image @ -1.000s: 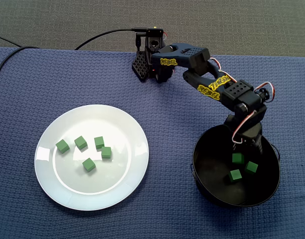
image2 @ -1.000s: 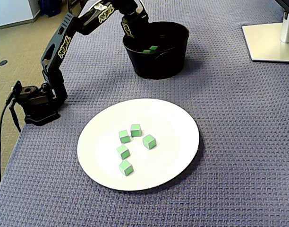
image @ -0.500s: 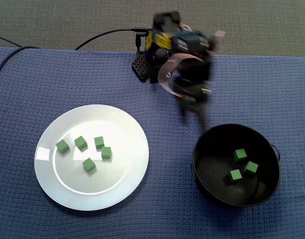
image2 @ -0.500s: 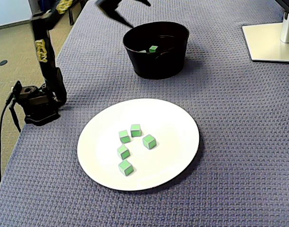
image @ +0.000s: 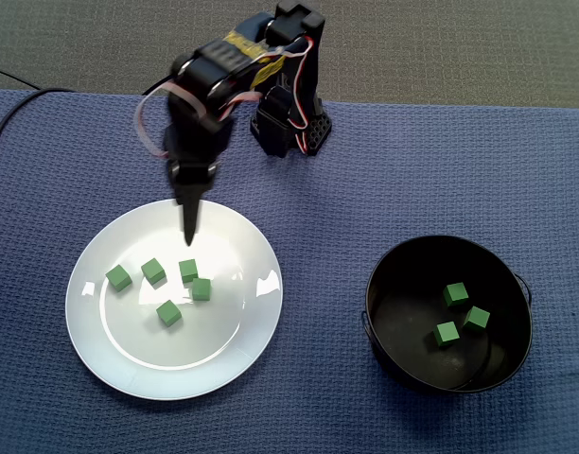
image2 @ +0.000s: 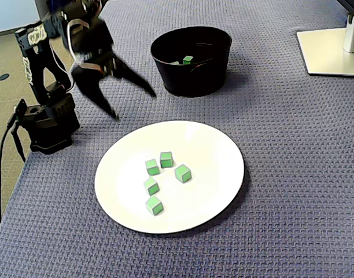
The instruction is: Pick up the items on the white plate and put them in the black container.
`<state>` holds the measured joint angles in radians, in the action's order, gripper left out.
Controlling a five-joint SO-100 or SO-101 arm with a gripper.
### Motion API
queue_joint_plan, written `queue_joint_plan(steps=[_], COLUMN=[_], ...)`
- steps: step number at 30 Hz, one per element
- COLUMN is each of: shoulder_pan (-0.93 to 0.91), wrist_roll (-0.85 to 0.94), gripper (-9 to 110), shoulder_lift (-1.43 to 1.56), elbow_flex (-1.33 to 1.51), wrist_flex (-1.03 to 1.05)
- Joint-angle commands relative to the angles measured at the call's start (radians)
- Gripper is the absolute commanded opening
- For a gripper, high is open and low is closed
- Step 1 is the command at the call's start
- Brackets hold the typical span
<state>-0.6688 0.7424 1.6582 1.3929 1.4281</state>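
After it left the container (image: 369, 288), the end effector (image2: 134, 106) gapes empty near the plate (image: 138, 364).

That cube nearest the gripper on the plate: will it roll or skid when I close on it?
Probably won't roll: the cube has flat faces. It may skid, since the plate looks glossy. Likely light, so the open gripper could nudge it into the neighbouring cube.

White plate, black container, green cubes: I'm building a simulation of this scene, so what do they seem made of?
White plate: glossy, likely glazed ceramic or melamine; it shows bright glints. Black container: smooth with a dull sheen, probably plastic or painted metal. Green cubes: matte with crisp edges, possibly foam or painted wood.
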Motion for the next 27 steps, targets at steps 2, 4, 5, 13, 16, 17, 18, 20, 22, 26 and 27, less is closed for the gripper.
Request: queue_joint_plan(steps=[2,4,5,13,16,17,18,20,22,26,27], shoulder_pan=[-0.117,-0.158,-0.175,-0.225,-0.207,-0.201,-0.195,-0.179,-0.16,-0.132,-0.126], wrist_roll=[0.206,0.264,0.295,0.402,0.428,0.433,0.436,0.437,0.431,0.42,0.419], gripper=[36,36,35,35,34,33,33,33,33,33,33], shoulder_lift=[-0.074,-0.11,-0.124,-0.242,-0.288,-0.298,-0.304,-0.314,-0.319,-0.319,-0.319], elbow_flex=[0.094,0.114,0.121,0.155,0.147,0.155,0.166,0.181,0.19,0.215,0.225], wrist_flex=[-0.219,-0.281,-0.302,-0.494,-0.506,-0.526,-0.549,-0.574,-0.577,-0.595,-0.609])
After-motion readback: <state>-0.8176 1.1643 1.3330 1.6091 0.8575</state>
